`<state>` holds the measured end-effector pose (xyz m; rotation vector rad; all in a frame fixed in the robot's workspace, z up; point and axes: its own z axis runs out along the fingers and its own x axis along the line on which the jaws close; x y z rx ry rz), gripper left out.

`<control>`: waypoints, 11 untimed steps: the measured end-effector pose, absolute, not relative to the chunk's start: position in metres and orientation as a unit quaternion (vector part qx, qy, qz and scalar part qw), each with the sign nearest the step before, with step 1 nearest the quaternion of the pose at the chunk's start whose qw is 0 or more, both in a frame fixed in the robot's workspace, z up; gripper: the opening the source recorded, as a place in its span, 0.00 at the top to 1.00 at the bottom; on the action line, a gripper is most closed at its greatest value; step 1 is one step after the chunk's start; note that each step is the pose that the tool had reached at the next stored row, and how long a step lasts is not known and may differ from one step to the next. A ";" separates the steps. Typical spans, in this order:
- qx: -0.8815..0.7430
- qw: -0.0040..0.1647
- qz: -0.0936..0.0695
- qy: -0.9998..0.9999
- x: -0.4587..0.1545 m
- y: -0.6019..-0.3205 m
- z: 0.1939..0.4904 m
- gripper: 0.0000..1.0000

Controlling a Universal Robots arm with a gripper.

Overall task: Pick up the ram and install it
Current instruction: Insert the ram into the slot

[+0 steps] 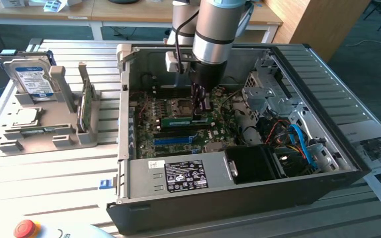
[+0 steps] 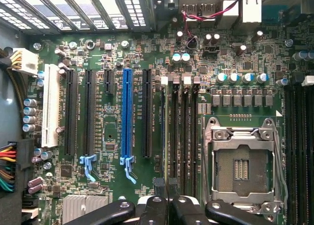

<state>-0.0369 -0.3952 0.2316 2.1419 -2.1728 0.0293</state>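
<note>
The ram [image 1: 177,120] is a thin green stick standing on edge at the memory slots of the motherboard [image 1: 152,124], just beside the CPU socket [image 1: 180,105]. My gripper [image 1: 202,115] reaches straight down into the open case [image 1: 243,198], with its dark fingers closed over the stick's end nearer the exterior view's right. In the wrist view the ram [image 2: 164,136] shows as a narrow line along the slot nearest the PCI slots, running out from between my gripper's [image 2: 167,186] two fingertips. How deep it sits in the slot I cannot tell.
On the exterior view's left a grey fixture [image 1: 78,139] holds a hard drive [image 1: 30,75], an upright green expansion card [image 1: 85,101] and a square chip [image 1: 22,116]. Inside the case are a power supply [image 1: 177,174], a black shroud [image 1: 257,163], blue cables [image 1: 301,141] and a drive cage [image 1: 270,94].
</note>
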 end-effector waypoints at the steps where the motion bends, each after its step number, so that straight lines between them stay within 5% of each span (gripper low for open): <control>1: 0.701 0.045 0.010 -0.711 -0.037 -0.395 0.232 0.89; 11: 0.701 0.045 0.010 -0.711 -0.037 -0.394 0.231 0.89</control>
